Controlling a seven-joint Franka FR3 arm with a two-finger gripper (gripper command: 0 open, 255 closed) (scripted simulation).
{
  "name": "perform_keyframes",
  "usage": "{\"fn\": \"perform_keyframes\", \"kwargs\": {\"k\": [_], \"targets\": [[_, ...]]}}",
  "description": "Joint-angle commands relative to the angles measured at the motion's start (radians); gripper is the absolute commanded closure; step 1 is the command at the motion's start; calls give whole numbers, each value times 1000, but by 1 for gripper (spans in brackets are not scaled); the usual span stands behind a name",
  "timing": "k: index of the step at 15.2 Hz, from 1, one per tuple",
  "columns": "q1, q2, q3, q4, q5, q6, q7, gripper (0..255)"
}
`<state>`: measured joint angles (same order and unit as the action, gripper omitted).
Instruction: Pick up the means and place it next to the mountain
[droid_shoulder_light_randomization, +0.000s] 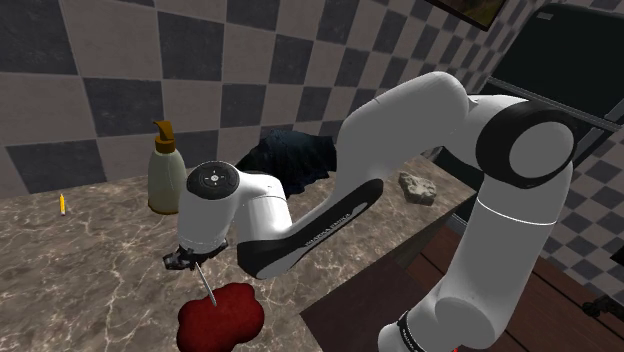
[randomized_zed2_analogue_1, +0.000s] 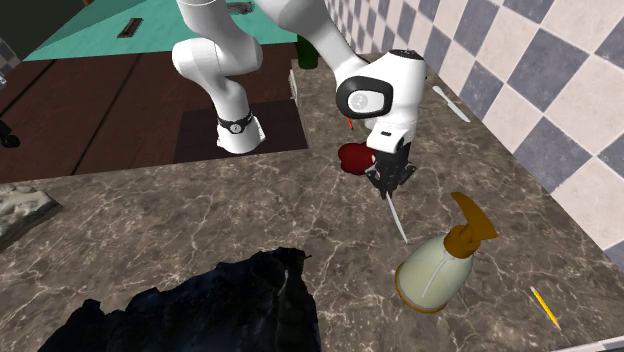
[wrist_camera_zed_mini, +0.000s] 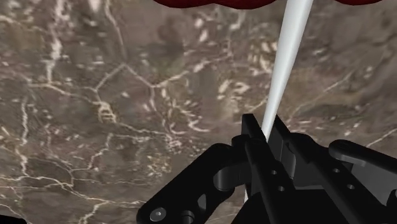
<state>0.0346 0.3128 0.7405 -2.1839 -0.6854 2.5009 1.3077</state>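
Observation:
My black gripper (droid_shoulder_light_randomization: 188, 261) is shut on a thin white pointed stick (droid_shoulder_light_randomization: 207, 287), lifted above the marble counter (droid_shoulder_light_randomization: 90, 270). The stick slants down out of the gripper (randomized_zed2_analogue_1: 388, 180), its tip hanging just over the counter (randomized_zed2_analogue_1: 150, 230). Close up, the fingers (wrist_camera_zed_mini: 254, 137) clasp the white stick (wrist_camera_zed_mini: 284, 70) at its thin part. A dark craggy heap (droid_shoulder_light_randomization: 290, 158) lies at the back of the counter, behind the arm. The dark heap (randomized_zed2_analogue_1: 200, 305) is at the second exterior view's bottom. A small grey rock (droid_shoulder_light_randomization: 417, 187) lies on the counter at the shoulder view's right.
A dark red blob (droid_shoulder_light_randomization: 220, 318) lies just under the stick's tip and also shows beside the gripper (randomized_zed2_analogue_1: 352, 157). A pale soap dispenser (droid_shoulder_light_randomization: 165, 170) with a brown pump stands near the wall. A yellow pencil (droid_shoulder_light_randomization: 62, 204) lies farther off. Another white stick (randomized_zed2_analogue_1: 450, 103) lies by the wall.

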Motion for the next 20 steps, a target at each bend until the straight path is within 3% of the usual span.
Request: {"fn": "perform_keyframes", "kwargs": {"k": [1, 6, 20], "targets": [[0, 2, 0, -1, 0, -1, 0, 255], [0, 2, -1, -2, 0, 0, 0, 255], [-84, -157, 101, 23, 231, -105, -179, 255]]}}
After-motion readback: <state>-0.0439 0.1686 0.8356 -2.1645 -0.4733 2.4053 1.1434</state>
